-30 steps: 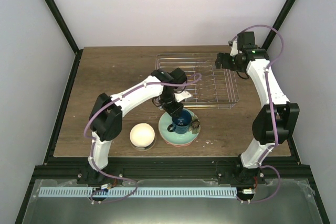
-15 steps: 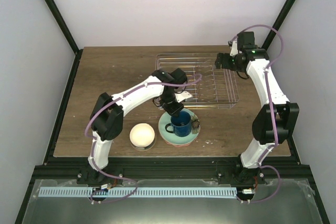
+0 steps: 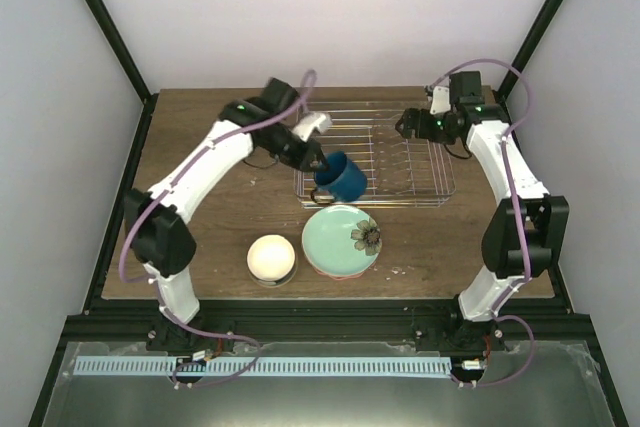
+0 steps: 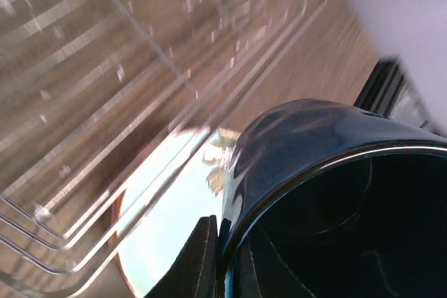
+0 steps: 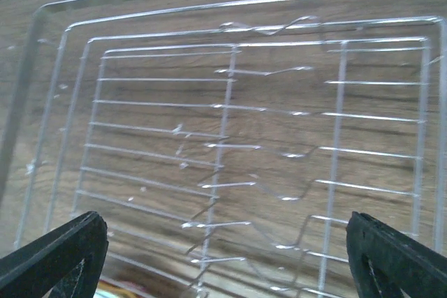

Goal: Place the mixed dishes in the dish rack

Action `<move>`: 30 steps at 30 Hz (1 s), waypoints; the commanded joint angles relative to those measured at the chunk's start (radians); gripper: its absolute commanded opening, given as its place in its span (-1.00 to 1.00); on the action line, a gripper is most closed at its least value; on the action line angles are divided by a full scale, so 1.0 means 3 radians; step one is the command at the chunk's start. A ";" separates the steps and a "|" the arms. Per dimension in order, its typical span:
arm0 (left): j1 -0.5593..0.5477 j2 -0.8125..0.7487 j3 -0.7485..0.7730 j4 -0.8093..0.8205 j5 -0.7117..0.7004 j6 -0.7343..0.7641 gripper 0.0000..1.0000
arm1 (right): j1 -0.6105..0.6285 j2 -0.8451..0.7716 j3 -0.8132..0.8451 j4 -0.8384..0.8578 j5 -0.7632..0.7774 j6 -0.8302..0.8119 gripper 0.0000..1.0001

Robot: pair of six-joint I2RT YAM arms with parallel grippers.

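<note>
My left gripper, clenched on the rim of the dark blue mug, has lifted it off the mint-green plate. The mug now hangs over the near-left corner of the dish rack, not yet set down. My right gripper stands spread.

readable text: none | labels, brands: none | numbers, signs: none | views: all three

Glossy all over, the dark blue mug gleamed, with a bright sheen along its rim. The dish rack was shiny chrome wire; at its six o'clock lay the smooth, glazed mint-green plate — and the table showed matt brown wood grain.
</note>
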 commanded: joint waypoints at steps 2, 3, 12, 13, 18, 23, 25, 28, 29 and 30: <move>0.0479 -0.0474 -0.0251 0.1283 0.0911 -0.0991 -1.00 | 0.0018 -0.0456 -0.0385 0.0619 -0.0864 0.0032 0.88; 0.0550 -0.0531 -0.0346 0.1559 0.0946 -0.1151 -1.00 | 0.0014 -0.0552 -0.0494 0.0788 -0.0986 0.0076 0.88; 0.0741 -0.0444 -0.0695 0.3627 0.1023 -0.2566 -1.00 | 0.0024 -0.0818 -0.1443 0.2592 -0.2566 0.1345 0.50; 0.0741 -0.0412 -0.0698 0.3755 0.1015 -0.2643 -1.00 | 0.0041 -0.0824 -0.1563 0.2900 -0.2681 0.1553 0.49; 0.0741 -0.0306 -0.0707 0.4219 0.0995 -0.2924 -1.00 | 0.0161 -0.0781 -0.1747 0.3550 -0.3035 0.1834 0.44; 0.0741 -0.0247 -0.0779 0.4554 0.1004 -0.3129 -1.00 | 0.0199 -0.0669 -0.2001 0.4877 -0.3263 0.2708 0.42; 0.0736 -0.0252 -0.0853 0.4644 0.0979 -0.3157 -1.00 | 0.0213 -0.0559 -0.2083 0.5620 -0.3304 0.3241 0.40; 0.0736 -0.0261 -0.0953 0.4804 0.0963 -0.3212 -1.00 | 0.0256 -0.0316 -0.2066 0.6248 -0.3320 0.3764 0.33; 0.0729 -0.0263 -0.0976 0.4840 0.0959 -0.3217 -1.00 | 0.0287 -0.0247 -0.2053 0.6388 -0.3319 0.3874 0.30; 0.0722 -0.0263 -0.0996 0.4860 0.0952 -0.3207 -1.00 | 0.0313 -0.0177 -0.2026 0.6534 -0.3319 0.3970 0.28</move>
